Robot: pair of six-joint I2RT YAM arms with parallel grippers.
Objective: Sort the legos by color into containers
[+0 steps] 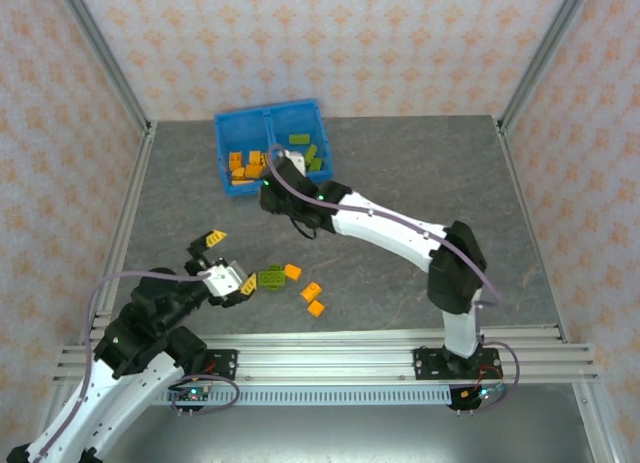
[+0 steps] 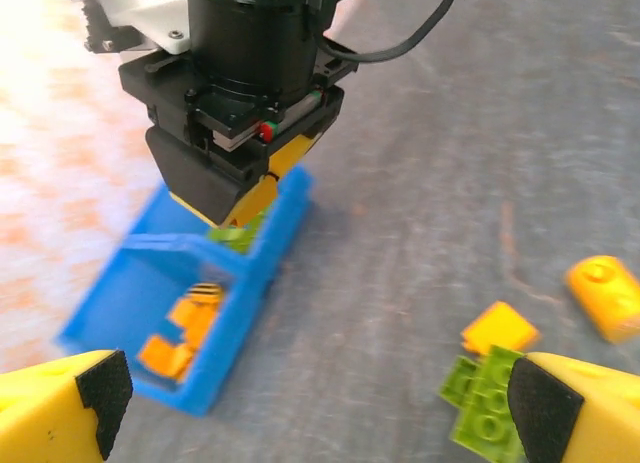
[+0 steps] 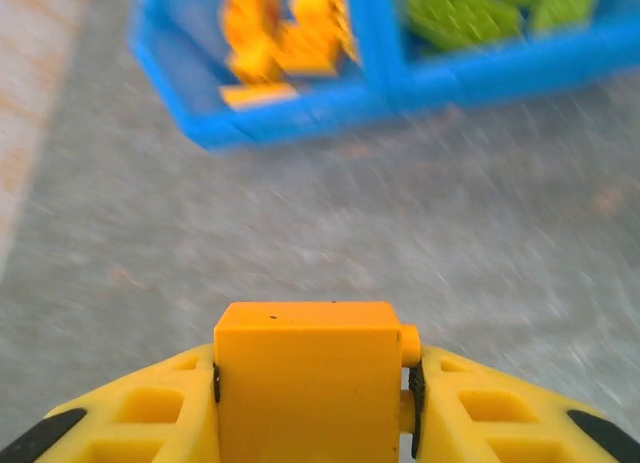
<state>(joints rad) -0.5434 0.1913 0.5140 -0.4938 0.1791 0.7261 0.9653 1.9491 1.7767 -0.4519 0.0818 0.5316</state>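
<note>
Grip check first: right gripper (image 3: 312, 383) is clamped on an orange brick (image 3: 305, 348), with both pads tight against its sides. It sits high over the table just on the near side of the blue bin (image 3: 300, 118). The right wrist view is blurred, so you can't judge the gap to the wall.

The bin's left compartment (image 1: 243, 165) holds orange bricks and the right compartment (image 1: 305, 148) holds green ones. In the top view the gripper sits close to the divider.

Risks for you:
- If you let go near the divider, the orange brick could tip into the green side.
- If you go in low, the brick or the fingers could knock the near wall and push the bin.
- If you release early, the brick lands on the table.

Left gripper (image 1: 228, 263) is spread wide and holds nothing. It hangs over the loose pile near the arms. One fingertip (image 2: 545, 408) is well above the green brick (image 2: 480, 403), which has an orange tile (image 2: 498, 328) touching it. Two more orange bricks (image 1: 313, 299) lie just to the right. If you close here, the fingers will meet only air, high above the bricks.
</note>
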